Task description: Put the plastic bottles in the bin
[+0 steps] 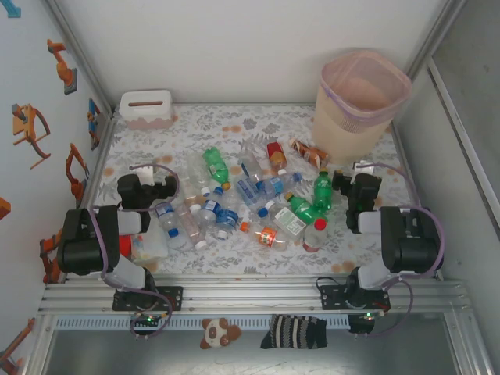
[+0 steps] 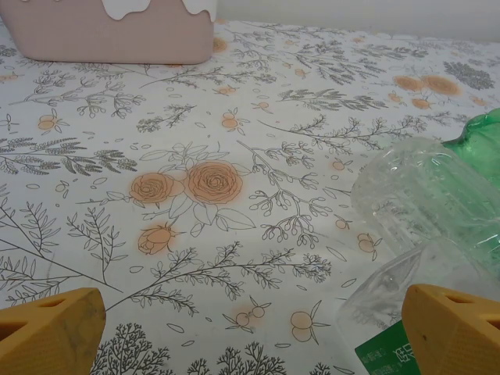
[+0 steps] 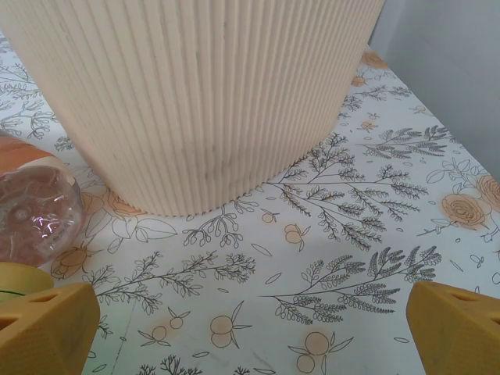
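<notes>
I see left gripper spread wide, nothing between fingers, low over floral table at 9 o'clock side. Clear bottle and green bottle at its 2 o'clock. Right gripper spread too, empty, ribbed bin wall at its 12 o'clock. Plastic bottles heaped mid-table between arms. Bin upright at 1 o'clock corner. Tissue box at 11 o'clock.

We see a white wall behind the table with its floral cloth. Orange stickers dot the left panel.
</notes>
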Tool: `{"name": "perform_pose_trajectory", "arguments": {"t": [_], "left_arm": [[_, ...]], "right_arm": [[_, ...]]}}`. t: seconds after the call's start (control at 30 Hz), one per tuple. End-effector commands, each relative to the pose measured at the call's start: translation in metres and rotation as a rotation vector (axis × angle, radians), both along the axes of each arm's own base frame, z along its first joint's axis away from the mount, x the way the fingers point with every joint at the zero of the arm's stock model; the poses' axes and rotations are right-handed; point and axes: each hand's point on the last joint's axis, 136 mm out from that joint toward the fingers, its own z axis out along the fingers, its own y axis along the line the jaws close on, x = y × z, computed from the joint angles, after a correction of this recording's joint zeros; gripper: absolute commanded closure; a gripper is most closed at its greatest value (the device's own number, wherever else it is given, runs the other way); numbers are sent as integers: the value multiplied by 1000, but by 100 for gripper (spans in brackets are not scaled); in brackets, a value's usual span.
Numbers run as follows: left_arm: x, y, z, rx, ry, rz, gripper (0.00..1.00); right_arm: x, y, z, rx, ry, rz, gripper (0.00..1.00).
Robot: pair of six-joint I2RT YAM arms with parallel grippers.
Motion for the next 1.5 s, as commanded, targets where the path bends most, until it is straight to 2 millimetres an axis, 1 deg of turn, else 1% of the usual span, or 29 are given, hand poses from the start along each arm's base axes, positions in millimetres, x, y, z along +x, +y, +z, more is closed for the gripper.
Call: {"name": "perform_pose_trajectory", "arguments": {"t": [0.0, 1.0, 1.07, 1.17, 1.4, 1.47], "left_arm": [[1, -1, 7, 10, -33, -17, 3], [1, -1, 7, 9, -32, -17, 3], [2, 2, 6, 12, -29, 0, 3], [5, 12, 5, 19, -17, 63, 3], [6, 12, 5, 20, -16, 66, 3], [5, 12, 5, 23, -16, 68, 3]], "right_arm": [[2, -4, 6, 3, -32, -25, 1], [2, -3, 7, 3, -34, -25, 1], [2, -4, 6, 3, -33, -25, 1], [2, -3, 7, 4, -34, -25, 1], [2, -4, 7, 3, -34, -25, 1], [3, -5, 10, 0, -31, -34, 1]]}}
